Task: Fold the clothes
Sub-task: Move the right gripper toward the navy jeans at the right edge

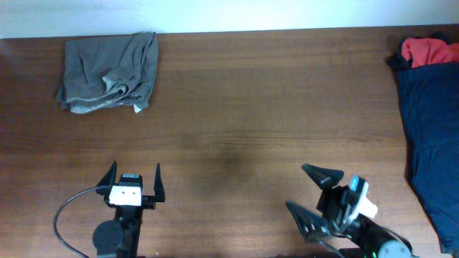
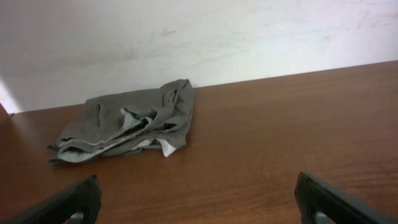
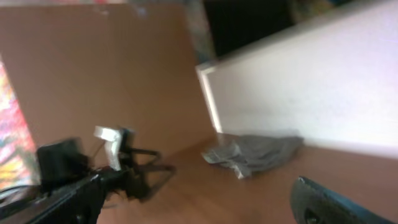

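An olive-grey garment point(image 1: 109, 72) lies crumpled and roughly folded at the table's far left corner; it also shows in the left wrist view point(image 2: 127, 127) and the right wrist view point(image 3: 258, 152). A large dark navy garment point(image 1: 434, 136) lies along the right edge, with a bright red garment point(image 1: 429, 50) bunched at its far end. My left gripper point(image 1: 134, 174) stands open near the front edge, well short of the olive-grey garment, holding nothing point(image 2: 196, 186). My right gripper point(image 1: 305, 188) is open at the front right, tilted toward the left, empty point(image 3: 196, 193).
Bare brown table top point(image 1: 265, 107) stretches between the garments. A white wall point(image 2: 186, 37) runs along the far edge. The left arm point(image 3: 112, 165) and its cable show in the right wrist view.
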Robot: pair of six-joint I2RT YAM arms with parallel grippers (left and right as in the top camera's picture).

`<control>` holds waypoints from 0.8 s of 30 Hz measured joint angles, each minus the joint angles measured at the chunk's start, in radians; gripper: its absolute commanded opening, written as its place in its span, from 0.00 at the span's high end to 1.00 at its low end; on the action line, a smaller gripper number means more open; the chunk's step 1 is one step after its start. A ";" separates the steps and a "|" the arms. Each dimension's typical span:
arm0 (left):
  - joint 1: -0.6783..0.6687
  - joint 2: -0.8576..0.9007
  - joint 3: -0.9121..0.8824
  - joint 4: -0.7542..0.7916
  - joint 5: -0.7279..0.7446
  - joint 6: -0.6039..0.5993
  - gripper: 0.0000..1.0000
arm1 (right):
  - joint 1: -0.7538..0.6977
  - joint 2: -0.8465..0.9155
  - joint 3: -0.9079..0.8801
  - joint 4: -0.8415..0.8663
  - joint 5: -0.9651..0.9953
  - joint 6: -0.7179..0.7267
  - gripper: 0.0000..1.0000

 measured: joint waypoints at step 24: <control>0.000 0.000 0.000 0.000 0.000 0.003 0.01 | -0.273 0.591 0.859 -0.958 0.366 -0.432 0.01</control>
